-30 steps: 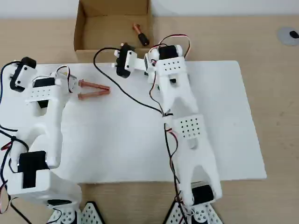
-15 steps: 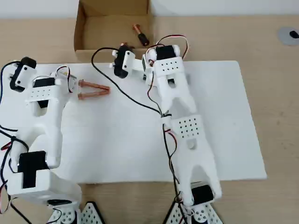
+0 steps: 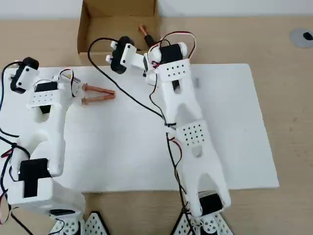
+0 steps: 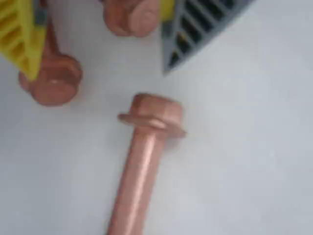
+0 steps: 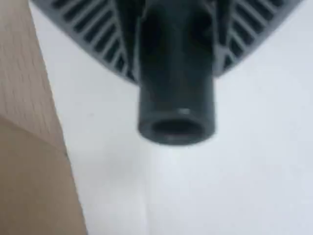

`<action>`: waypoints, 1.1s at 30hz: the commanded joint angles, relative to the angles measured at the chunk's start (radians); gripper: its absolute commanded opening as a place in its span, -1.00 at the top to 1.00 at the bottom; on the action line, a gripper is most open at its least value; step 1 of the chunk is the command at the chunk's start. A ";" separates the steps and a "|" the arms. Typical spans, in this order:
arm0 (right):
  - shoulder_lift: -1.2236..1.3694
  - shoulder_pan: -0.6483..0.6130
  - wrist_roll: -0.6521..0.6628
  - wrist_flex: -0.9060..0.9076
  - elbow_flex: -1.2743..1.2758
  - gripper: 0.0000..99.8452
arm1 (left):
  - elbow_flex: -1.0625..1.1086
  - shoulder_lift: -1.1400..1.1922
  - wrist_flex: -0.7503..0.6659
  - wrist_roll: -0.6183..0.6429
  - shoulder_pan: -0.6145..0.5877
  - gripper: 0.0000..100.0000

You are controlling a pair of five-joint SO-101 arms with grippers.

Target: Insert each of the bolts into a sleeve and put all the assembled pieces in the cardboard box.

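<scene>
On the left of the pale wooden tabletop (image 3: 286, 98), over a white sheet (image 3: 225, 122), the left arm's gripper (image 4: 98, 68) hangs low with its fingers, one yellow (image 4: 19, 39) and one grey (image 4: 205, 29), standing apart and closed on nothing. Copper-coloured flanged bolts lie on the sheet around them. Two bolt heads (image 4: 54, 81) sit at the fingertips, and in the high view those two bolts (image 3: 100, 91) stretch away to the right, their long axes running roughly across the sheet. A third copper bolt (image 4: 146, 147) lies flat just short of the fingertips. Its flanged head is turned towards them and its shank points back under the wrist.

Further right, at the far edge of the sheet, stands the open brown cardboard box (image 3: 82, 34). One assembled piece, a copper bolt in a dark sleeve (image 3: 144, 32), lies inside, partly hidden by the right arm.

The right arm's gripper (image 5: 176, 49) is beside the box's near wall. Its ribbed grey fingers are clamped on a black cylindrical sleeve (image 5: 176, 107), which sticks out past the fingertips with its open bore showing.

By my reading, the next step is to pair a bolt with this sleeve. The loose bolts are well apart from the sleeve, off to its left, and the left arm is much the nearer to them. The flat third bolt looks the readiest to pick up, though its shank would then need lining up with the sleeve's bore.
</scene>
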 commanded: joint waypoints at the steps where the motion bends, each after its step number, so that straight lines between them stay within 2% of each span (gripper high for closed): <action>1: -0.165 -0.010 -0.057 0.014 -0.056 0.98 | -0.006 -0.008 -0.014 -0.023 -0.002 0.64; 5: -0.288 -0.008 -0.175 0.023 -0.053 0.98 | -0.014 -0.007 -0.026 -0.133 0.000 0.64; 10: -0.430 0.013 -0.371 0.025 0.050 0.98 | -0.037 0.024 -0.058 -0.184 -0.009 0.64; 11: -0.466 0.016 -0.396 0.025 0.102 0.98 | -0.064 0.039 -0.040 -0.221 -0.009 0.64; 15: -0.622 0.018 -0.459 0.025 0.390 0.98 | -0.213 0.136 0.049 -0.512 -0.023 0.64; 17: -0.696 0.016 -0.463 0.023 0.529 0.98 | -0.284 0.199 0.081 -0.569 -0.063 0.64; 20: -0.789 0.015 -0.463 0.018 0.685 0.98 | -0.402 0.266 0.137 -0.568 -0.124 0.64; 24: -0.865 0.016 -0.463 0.017 0.800 0.98 | -0.531 0.331 0.180 -0.502 -0.143 0.64; 33: -0.894 0.013 -0.503 0.015 0.835 0.98 | -0.565 0.351 0.232 -0.493 -0.103 0.64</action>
